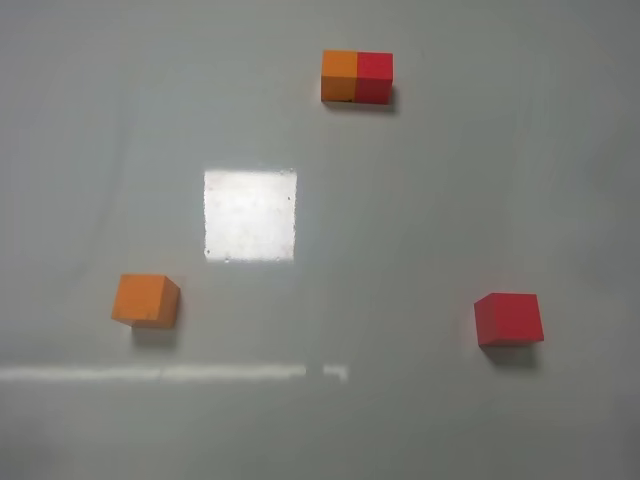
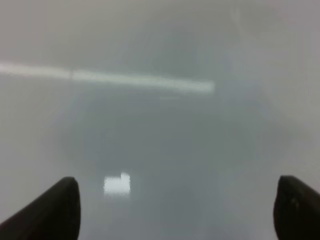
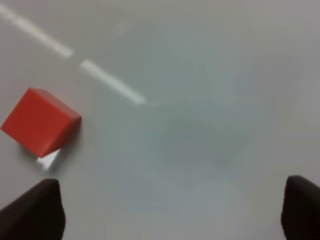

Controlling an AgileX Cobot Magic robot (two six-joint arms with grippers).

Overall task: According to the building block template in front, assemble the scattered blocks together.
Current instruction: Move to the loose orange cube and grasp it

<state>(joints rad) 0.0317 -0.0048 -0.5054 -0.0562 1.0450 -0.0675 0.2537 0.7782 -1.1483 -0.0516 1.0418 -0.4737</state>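
The template, a small bar with an orange left half and a red right half, lies at the far middle of the table. A loose orange cube sits at the near left. A loose red cube sits at the near right and also shows in the right wrist view. No arm shows in the exterior view. My left gripper is open and empty over bare table. My right gripper is open and empty, with the red cube ahead of one fingertip and apart from it.
The grey table carries a bright square glare patch in the middle and a thin reflected light strip near the front. The strip also shows in the left wrist view.
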